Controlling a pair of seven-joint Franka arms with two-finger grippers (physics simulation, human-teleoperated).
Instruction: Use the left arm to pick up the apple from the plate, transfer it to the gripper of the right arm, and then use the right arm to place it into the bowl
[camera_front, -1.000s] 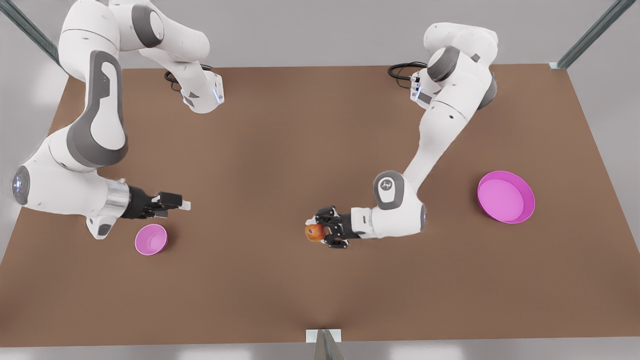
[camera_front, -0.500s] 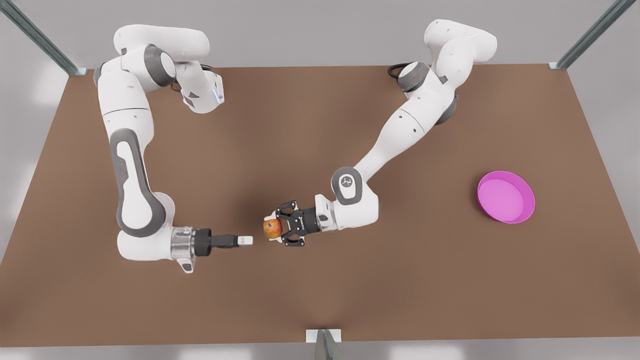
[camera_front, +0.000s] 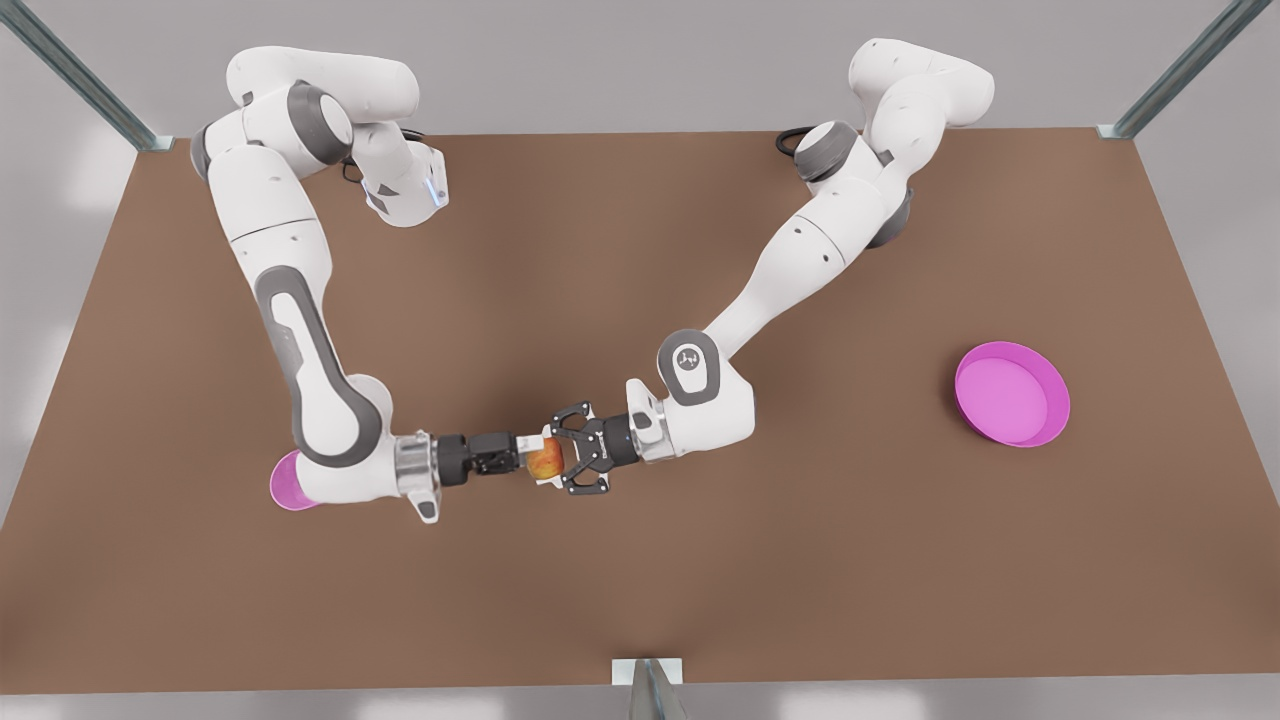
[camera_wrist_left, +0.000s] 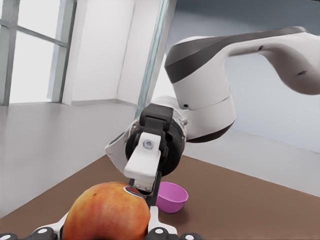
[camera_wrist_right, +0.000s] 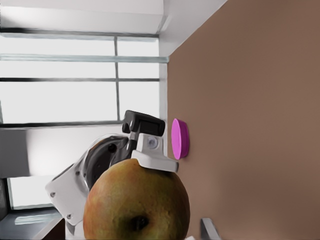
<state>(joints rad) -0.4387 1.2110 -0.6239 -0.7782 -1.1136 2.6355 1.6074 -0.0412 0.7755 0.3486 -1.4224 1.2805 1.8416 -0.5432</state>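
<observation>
Magenta-pink and deep, the bowl (camera_front: 283, 482) is seen at the front view's left, half hidden behind the right arm's elbow; nothing can be made out in the part that shows. Just beside it, the right tool (camera_front: 532, 458) is stretched toward mid-tabletop (camera_front: 700, 580), with its pale fingers (camera_wrist_left: 144, 159) laid against the apple (camera_front: 546, 460). One pad is seen touching the fruit's upper side, but whether the pair is clamped on it cannot be told. The apple is carried in the air between the two tools, clenched in the black claw of the left tool (camera_front: 560, 461).

The fruit is judged light, firm and smooth-skinned, so it is likely to slip or roll in a narrow pinch. It is best taken across its widest girth, on the sides left free by the claw, before the claw is let go. At the front view's far right, the plate (camera_front: 1010, 392) is seen lying bare, well apart from everything else.
</observation>
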